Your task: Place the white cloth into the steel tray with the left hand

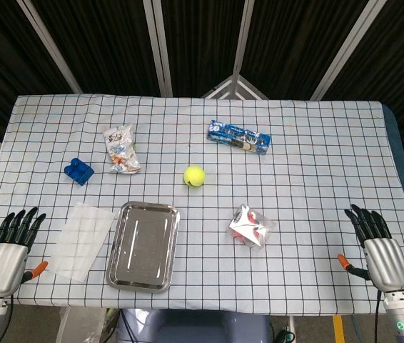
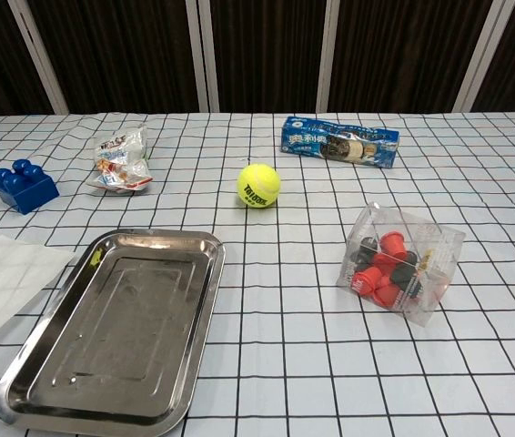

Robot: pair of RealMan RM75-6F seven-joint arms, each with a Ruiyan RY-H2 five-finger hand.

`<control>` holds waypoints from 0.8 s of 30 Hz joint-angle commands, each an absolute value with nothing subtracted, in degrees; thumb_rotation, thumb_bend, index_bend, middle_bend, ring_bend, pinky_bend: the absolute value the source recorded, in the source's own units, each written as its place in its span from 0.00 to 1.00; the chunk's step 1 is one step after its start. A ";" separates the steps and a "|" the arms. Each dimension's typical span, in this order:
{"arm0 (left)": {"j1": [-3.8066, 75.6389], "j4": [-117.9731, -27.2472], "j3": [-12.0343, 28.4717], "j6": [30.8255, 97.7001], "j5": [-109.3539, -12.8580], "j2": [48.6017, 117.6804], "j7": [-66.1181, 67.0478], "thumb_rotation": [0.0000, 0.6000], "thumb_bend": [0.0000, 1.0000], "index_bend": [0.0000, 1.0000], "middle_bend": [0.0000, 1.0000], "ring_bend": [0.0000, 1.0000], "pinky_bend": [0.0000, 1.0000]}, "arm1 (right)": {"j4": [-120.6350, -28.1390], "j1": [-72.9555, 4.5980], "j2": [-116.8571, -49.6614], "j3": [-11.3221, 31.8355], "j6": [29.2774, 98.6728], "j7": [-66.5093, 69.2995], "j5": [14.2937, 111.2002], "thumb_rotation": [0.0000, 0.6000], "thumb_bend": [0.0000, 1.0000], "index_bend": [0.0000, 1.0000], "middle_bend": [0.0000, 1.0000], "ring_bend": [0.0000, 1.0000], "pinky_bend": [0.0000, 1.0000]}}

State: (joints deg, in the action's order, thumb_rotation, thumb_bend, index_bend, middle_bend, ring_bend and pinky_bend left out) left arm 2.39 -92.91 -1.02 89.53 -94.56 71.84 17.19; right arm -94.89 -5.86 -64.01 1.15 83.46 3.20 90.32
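The white cloth [image 1: 82, 239] lies flat on the checked table, just left of the steel tray [image 1: 144, 246]; in the chest view the cloth [image 2: 3, 282] shows at the left edge beside the tray [image 2: 116, 332], which holds nothing. My left hand [image 1: 11, 246] hovers above the table's near left corner, fingers stretched out and holding nothing, a short way left of the cloth. At the near right edge my right hand [image 1: 377, 246] hovers the same way, fingers extended and empty. Neither hand appears in the chest view.
A blue toy brick [image 1: 79, 171], a crumpled snack packet [image 1: 121, 149], a yellow tennis ball [image 1: 194, 176] and a blue biscuit pack [image 1: 238, 137] lie further back. A clear bag of red and black pieces [image 1: 250, 226] sits right of the tray.
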 commanded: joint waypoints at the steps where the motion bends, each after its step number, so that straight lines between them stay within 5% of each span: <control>1: 2.42 -92.89 -1.06 89.43 -94.57 71.86 17.28 1.00 0.09 0.00 0.00 0.00 0.00 | -94.88 -5.87 -64.01 1.13 83.43 3.19 90.32 1.00 0.31 0.00 0.00 0.00 0.00; 13: 4.72 -91.38 -3.04 84.52 -96.61 69.54 19.26 1.00 0.09 0.00 0.00 0.00 0.00 | -94.72 -5.86 -64.02 1.22 83.61 3.13 90.39 1.00 0.31 0.00 0.00 0.00 0.00; 24: 11.81 -86.31 -8.73 70.51 -101.32 60.39 16.83 1.00 0.09 0.34 0.00 0.00 0.00 | -94.70 -5.97 -64.33 1.35 83.32 2.31 90.01 1.00 0.31 0.00 0.00 0.00 0.00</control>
